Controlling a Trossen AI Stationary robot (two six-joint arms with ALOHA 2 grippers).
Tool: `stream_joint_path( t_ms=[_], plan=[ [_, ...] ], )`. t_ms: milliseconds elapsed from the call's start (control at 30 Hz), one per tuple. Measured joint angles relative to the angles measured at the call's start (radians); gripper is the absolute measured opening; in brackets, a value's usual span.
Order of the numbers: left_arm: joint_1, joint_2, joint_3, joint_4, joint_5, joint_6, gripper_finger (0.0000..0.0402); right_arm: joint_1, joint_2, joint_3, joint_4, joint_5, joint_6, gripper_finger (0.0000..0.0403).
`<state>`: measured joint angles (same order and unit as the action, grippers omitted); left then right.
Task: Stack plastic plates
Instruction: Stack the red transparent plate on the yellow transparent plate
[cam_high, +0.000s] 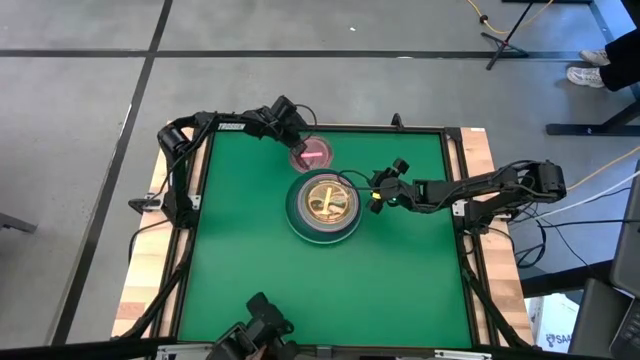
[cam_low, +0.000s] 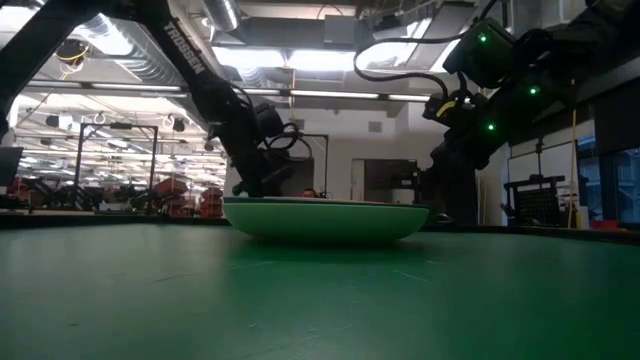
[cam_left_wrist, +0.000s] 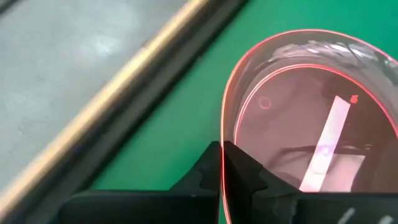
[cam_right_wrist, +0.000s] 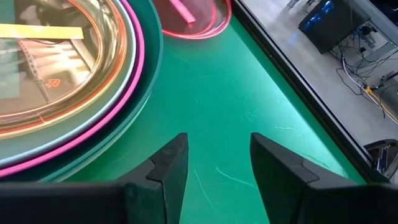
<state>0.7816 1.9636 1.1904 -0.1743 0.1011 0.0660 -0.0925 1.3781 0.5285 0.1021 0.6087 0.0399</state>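
Small translucent pink plate sits on the green tabletop near the far edge, just beside the stack and not on it yet. The stack sits mid-tabletop: dark green on the outside, then hot pink, a pale ring, and an amber plate on top.

I judge the pink plate light, thin, stiff and slick; it could skate or flex if I push it. The rim is the only place to take hold, and that's where I've got it: in the left wrist view the left gripper is pinched closed on the rim, one finger inside, one outside. From the pictures I can't tell whether the plate is lifted or flat on the tabletop.

The left arm reaches in from the far-left corner, wrist angled down over the plate. The right gripper has its fingers apart with nothing between them, low over bare tabletop just beside the stack's right edge. The right arm stretches in from the right side, nearly level.

My call on the next move: lift the pink plate clear, carry it over the amber one, and let go low so it doesn't bounce or slide off.
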Motion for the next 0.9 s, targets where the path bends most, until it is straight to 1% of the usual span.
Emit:
stream_joint_path(
  t_ms=[100,167,267,400,500,600,800,900],
  plan=[
    [0.008,-0.016,0.002,0.009,-0.047,0.008,0.0001,0.0,0.0,0.0,-0.001,0.001,-0.002,0.0165],
    [0.015,-0.03,0.002,0.01,-0.072,0.008,0.0001,0.0,0.0,0.0,-0.001,0.024,-0.019,0.0165],
    [0.027,-0.067,0.002,0.007,-0.072,0.016,0.0001,0.0,0.0,0.0,-0.003,0.08,-0.023,0.0165],
    [0.036,-0.156,0.002,-0.002,-0.07,0.017,0.0001,0.0,0.0,0.0,-0.018,0.088,-0.015,0.0165],
    [0.029,-0.234,0.003,-0.011,-0.045,0.016,0.0001,0.0,0.0,0.0,-0.049,0.088,0.018,0.0165],
    [0.0,-0.296,0.004,-0.019,-0.029,0.015,0.0001,0.0,0.0,0.0,-0.095,0.099,0.05,0.0165],
    [-0.105,-0.358,0.004,-0.028,-0.015,0.019,0.0001,0.0,0.0,0.0,-0.189,0.193,0.138,0.0165],
    [-0.163,-0.357,0.004,-0.031,0.051,0.018,0.0001,0.0,0.0,0.0,-0.233,0.203,0.17,0.0165]
  ],
)
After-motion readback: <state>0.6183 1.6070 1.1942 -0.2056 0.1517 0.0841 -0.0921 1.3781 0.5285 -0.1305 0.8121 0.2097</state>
